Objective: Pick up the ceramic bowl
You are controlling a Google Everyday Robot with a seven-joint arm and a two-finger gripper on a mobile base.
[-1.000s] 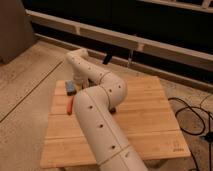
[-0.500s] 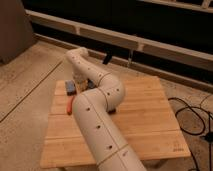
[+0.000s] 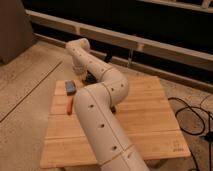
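Observation:
My white arm reaches from the bottom of the camera view over a wooden table, bends at the elbow, and runs to the far left corner. The gripper hangs down from the wrist over the table's far left edge. A small dark shape sits right beside it, mostly hidden by the forearm. It may be the ceramic bowl, but I cannot tell. Another dark patch peeks out under the elbow.
A blue object and an orange object lie on the table's left side. A black cable lies on the floor to the right. A low ledge and railing run behind the table.
The arm has lifted its gripper. The wrist end has shifted up and away towards the table's far edge.

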